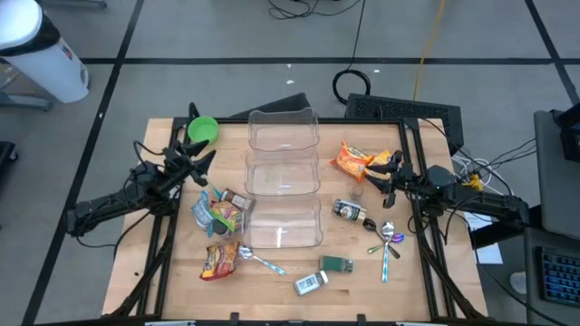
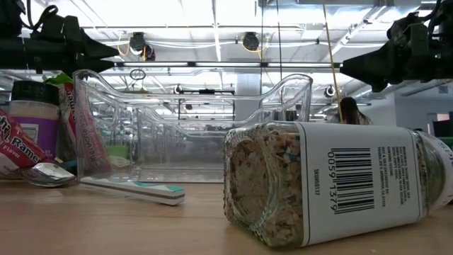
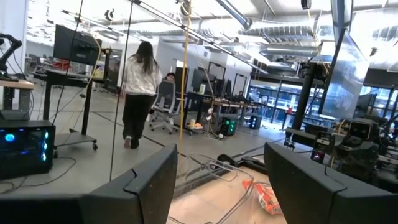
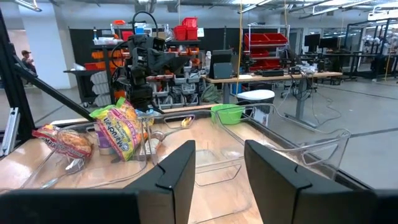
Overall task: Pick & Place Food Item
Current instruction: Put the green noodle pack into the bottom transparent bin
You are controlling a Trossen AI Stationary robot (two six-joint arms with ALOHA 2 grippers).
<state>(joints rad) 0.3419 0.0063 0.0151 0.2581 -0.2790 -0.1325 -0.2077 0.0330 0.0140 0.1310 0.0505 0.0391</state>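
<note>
Several food items lie on the wooden table (image 1: 163,263): an orange snack packet (image 1: 352,161) at the far right, a ramen packet (image 1: 220,260) near the front left, and bright bags (image 1: 217,210) left of three clear bins (image 1: 284,186). My left gripper (image 1: 195,161) hovers open above the table's left side, near a green bowl (image 1: 202,129). My right gripper (image 1: 382,172) hovers open just right of the snack packet. In the wrist views both the left gripper (image 3: 221,162) and the right gripper (image 4: 219,155) have nothing between their fingers.
A spice jar (image 2: 333,184) lies on its side at the front edge, with a second jar (image 1: 337,263) and a dark jar (image 1: 348,211) nearby. Spoons (image 1: 388,240) lie at the right, another spoon (image 1: 258,261) by the ramen. A small glass (image 1: 356,191) stands mid-right.
</note>
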